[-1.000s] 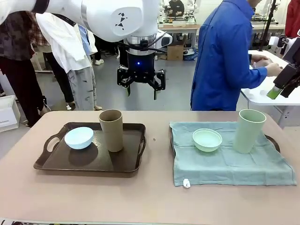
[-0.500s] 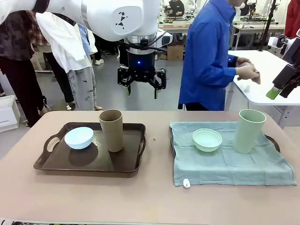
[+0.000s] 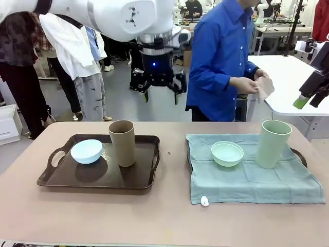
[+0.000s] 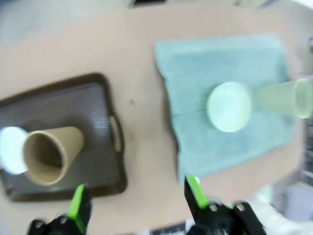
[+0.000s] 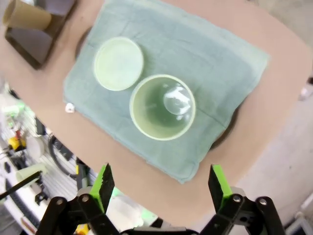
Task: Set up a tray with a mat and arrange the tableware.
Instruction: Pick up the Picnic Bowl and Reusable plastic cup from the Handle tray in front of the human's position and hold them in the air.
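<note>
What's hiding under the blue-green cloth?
A dark tray: just its edges peek out beside the cloth. The rest is covered, so whether anything else lies under there can't be seen.

You had 2 groups in the front view. At lower left, a dark brown tray (image 3: 97, 186) held the light blue bowl (image 3: 86, 151), upright, just beside the upright tan tumbler (image 3: 122, 142). At lower right, a teal mat (image 3: 247, 185) lay draped over a second tray (image 3: 303, 157), bearing the pale green bowl (image 3: 227, 153) and the pale green tumbler (image 3: 273, 143), both upright.

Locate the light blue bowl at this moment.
In the front view, the light blue bowl sits in the dark tray at picture left, just left of the tan tumbler.
</note>
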Available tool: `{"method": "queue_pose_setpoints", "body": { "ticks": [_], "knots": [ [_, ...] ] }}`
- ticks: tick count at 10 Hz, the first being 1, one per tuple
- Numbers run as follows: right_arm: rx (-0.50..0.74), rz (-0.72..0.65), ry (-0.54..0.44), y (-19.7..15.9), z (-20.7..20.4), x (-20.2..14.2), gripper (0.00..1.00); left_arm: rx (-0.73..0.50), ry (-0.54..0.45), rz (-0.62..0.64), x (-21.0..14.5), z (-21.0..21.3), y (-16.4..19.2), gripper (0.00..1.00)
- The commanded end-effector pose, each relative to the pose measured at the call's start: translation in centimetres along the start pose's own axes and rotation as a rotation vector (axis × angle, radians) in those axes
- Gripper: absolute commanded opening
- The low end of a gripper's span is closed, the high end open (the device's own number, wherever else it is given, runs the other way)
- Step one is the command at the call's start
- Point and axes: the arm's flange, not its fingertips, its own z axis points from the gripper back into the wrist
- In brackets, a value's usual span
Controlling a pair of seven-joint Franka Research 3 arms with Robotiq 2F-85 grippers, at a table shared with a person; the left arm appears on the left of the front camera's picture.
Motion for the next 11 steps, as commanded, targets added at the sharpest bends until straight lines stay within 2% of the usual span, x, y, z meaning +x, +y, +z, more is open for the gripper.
{"method": "queue_pose_setpoints", "body": {
  "ticks": [1, 2, 6, 8, 9, 10, 11],
  "knots": [
    [-0.116, -0.135, 0.099, -0.4, -0.7, -0.8, 1.0, -0.261, 0.031, -0.001, -1.6, 1.7, 5.6, 1.0],
    [-0.071, -0.154, 0.089, -1.2, 0.3, -1.7, 1.0, -0.318, 0.04, 0.012, -2.5, 2.4, 8.4, 1.0],
    [0.357, -0.18, -0.105, -7.0, 7.0, -7.4, 1.0, -0.541, 0.006, 0.136, -5.9, 5.9, 17.8, 1.0],
    [0.502, -0.219, -0.19, -9.9, 8.7, -9.8, 1.0, -0.602, 0.001, 0.198, -6.7, 6.3, 22.5, 1.0],
    [0.549, -0.279, -0.215, -11.2, 8.7, -10.7, 1.0, -0.613, 0.002, 0.233, -7.6, 6.9, 24.9, 1.0],
    [0.557, -0.427, -0.217, -12.6, 8.0, -11.6, 1.0, -0.615, -0.005, 0.257, -7.9, 7.4, 27.4, 1.0],
    [0.571, -0.518, -0.222, -13.4, 7.2, -12.7, 1.0, -0.612, -0.022, 0.281, -8.6, 8.3, 30.1, 1.0]
  ]
}}
